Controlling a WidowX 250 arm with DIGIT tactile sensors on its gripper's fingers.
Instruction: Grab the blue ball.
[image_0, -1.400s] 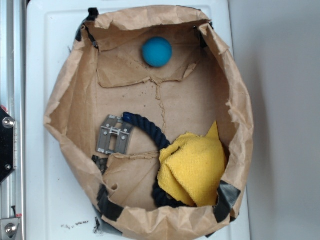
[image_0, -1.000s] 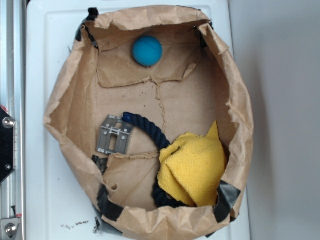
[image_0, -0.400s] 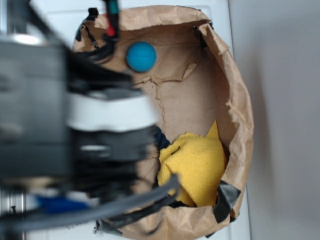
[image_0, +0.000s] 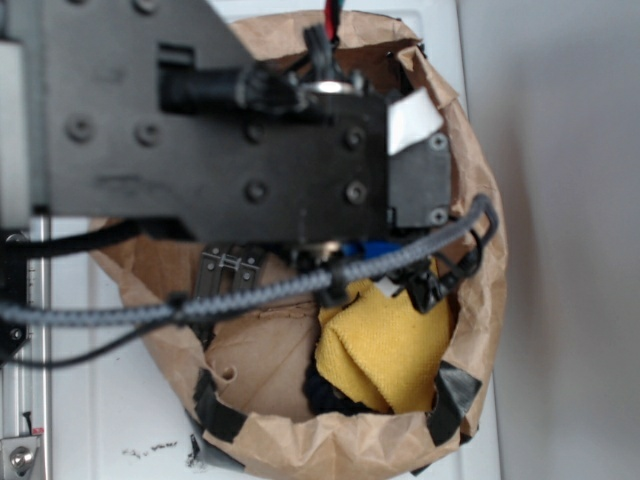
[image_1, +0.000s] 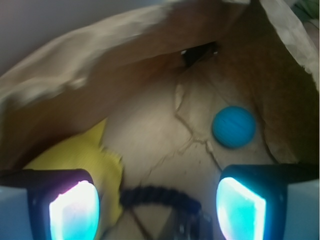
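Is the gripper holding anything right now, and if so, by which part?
Nothing is held. In the wrist view the gripper is open with its fingers spread wide, and the blue ball lies free on the paper ahead of them.

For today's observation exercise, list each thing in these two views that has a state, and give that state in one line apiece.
Blue ball: free on the bag floor, ahead of the jaws, not gripped.
Gripper: jaws open, nothing between them.
Paper bag: open at the top, its rim torn and crumpled.
Yellow cloth: crumpled against the bag wall.
Navy rope: lying curved beside the cloth.
Metal bracket: partly hidden under the arm.
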